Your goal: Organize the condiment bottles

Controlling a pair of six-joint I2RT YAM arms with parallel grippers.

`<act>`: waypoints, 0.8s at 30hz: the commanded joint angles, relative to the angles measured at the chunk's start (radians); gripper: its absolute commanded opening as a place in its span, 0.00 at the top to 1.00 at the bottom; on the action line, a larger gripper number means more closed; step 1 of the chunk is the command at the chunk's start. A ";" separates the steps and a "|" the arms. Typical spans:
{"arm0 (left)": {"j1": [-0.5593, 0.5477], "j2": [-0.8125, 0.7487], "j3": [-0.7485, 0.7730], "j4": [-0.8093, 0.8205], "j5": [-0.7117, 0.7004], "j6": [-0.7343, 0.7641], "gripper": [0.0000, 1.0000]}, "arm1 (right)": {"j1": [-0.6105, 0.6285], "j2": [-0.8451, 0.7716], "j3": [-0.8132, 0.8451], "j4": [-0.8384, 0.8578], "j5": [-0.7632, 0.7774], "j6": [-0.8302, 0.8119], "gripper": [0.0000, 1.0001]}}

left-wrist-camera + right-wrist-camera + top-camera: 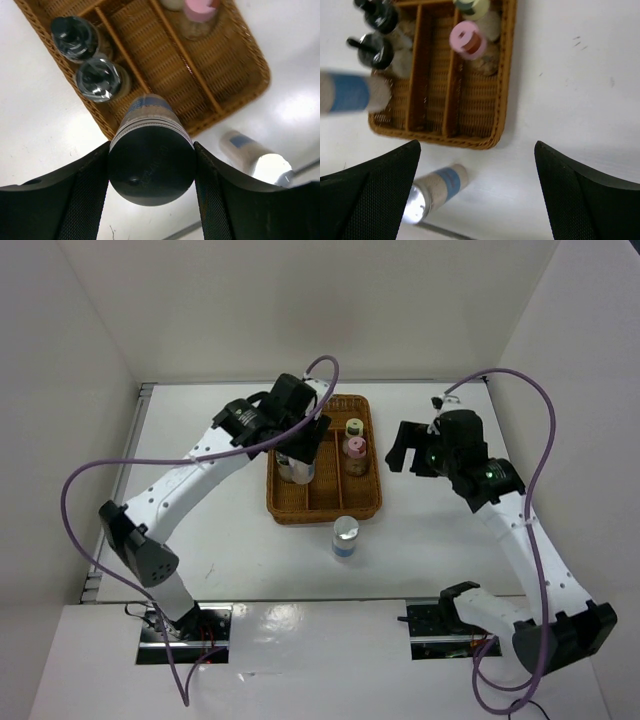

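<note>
My left gripper is clamped on a blue-labelled jar at the tray's left compartment, presumably to join the two black-lidded jars there. A silver-lidded jar waits outside at the tray's 6 o'clock. My right gripper, at 3 o'clock, stands wide apart and empty.

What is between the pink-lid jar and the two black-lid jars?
Only the empty middle compartment of the wicker tray; the right wrist view shows it bare between the pink-lid jar and the black-lid jars.
</note>
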State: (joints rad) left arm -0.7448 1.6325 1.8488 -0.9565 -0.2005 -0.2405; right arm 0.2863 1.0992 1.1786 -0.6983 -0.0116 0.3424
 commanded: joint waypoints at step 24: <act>0.163 0.513 0.477 0.179 0.059 0.064 0.60 | 0.409 -0.026 -0.132 0.092 -0.041 -0.051 0.01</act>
State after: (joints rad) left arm -0.6029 2.1452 2.2848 -0.8524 -0.0963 -0.2066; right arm 0.6720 1.0534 1.0538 -0.6689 -0.0452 0.3161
